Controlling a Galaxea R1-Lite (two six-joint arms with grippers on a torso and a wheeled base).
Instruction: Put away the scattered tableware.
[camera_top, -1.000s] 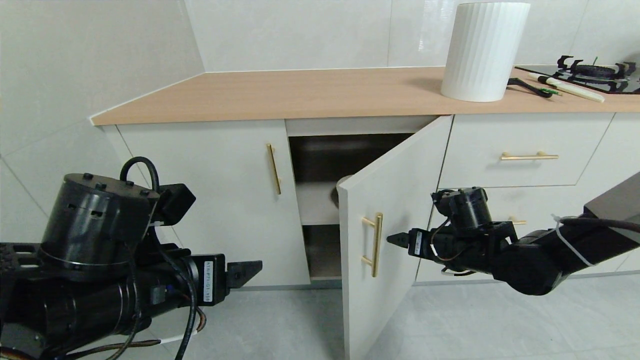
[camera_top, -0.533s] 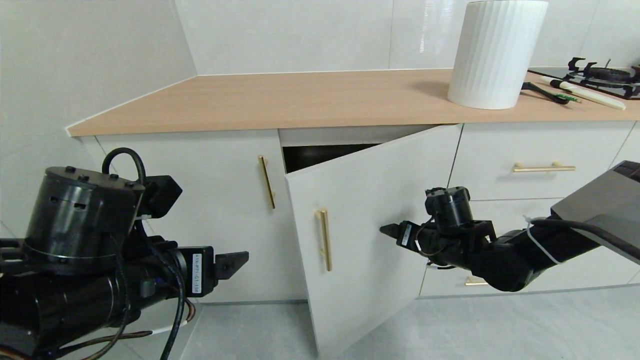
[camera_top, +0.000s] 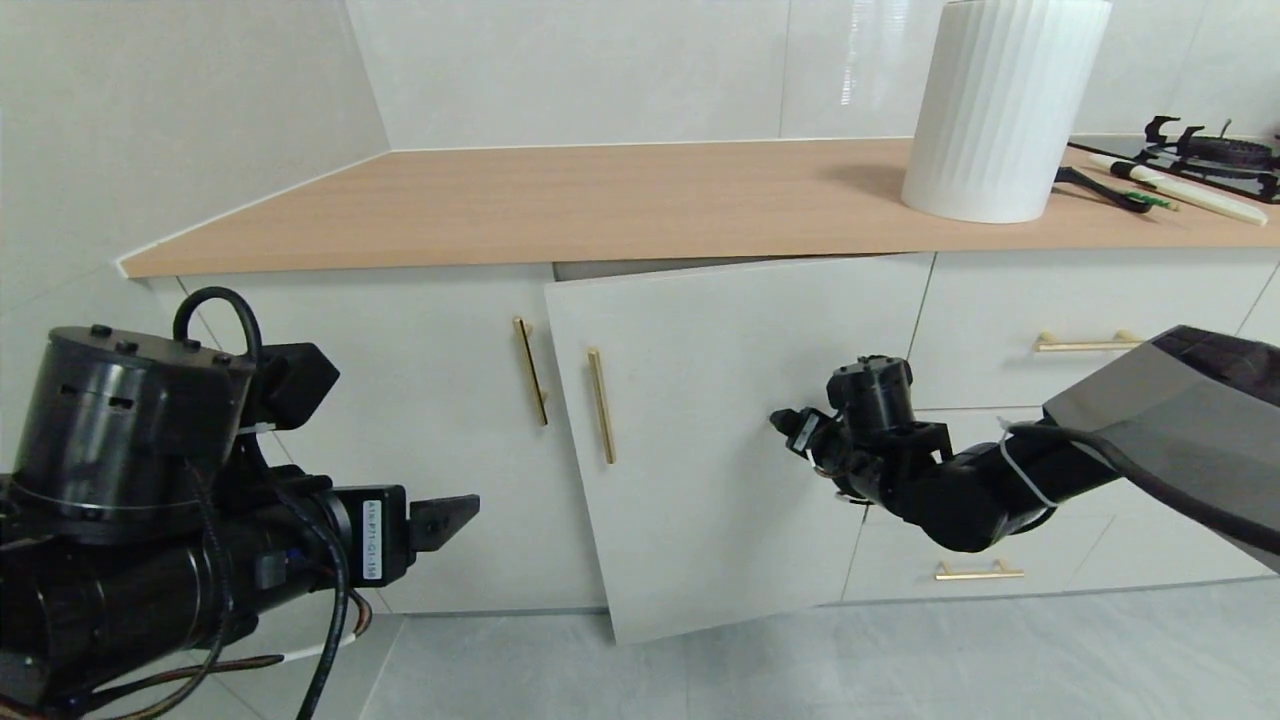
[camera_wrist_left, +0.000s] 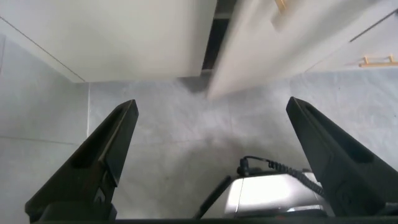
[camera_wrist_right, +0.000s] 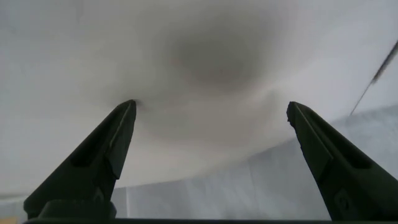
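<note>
A: Nearest us, where is our left gripper (camera_top: 445, 520)?
B: Low, in front of the left door (camera_top: 400, 420). Its jaws are spread with nothing between them, and we judge it idle.

A: And our right gripper (camera_top: 790, 425)?
B: Its jaws are spread too, and empty. The tips touch the face of the right door (camera_top: 720, 480), well apart from its handle (camera_top: 600, 405).

A: Which step are we on?
B: Shutting the cupboard, we think. The right door hangs slightly ajar, with a thin gap (camera_top: 620, 268) along its top under the counter (camera_top: 560, 200).

A: What does the next move call for?
B: A steady push straight into the panel until it sits flush. We want the tips square to it so they don't skid across the face.

A: And the things to put away?
B: We cannot see what sits behind that door. Farther off, utensils (camera_top: 1190, 193) lie on the counter past the white canister (camera_top: 1000, 110), just beside the hob (camera_top: 1215, 152). If those count, we turn right for them afterwards.
</note>
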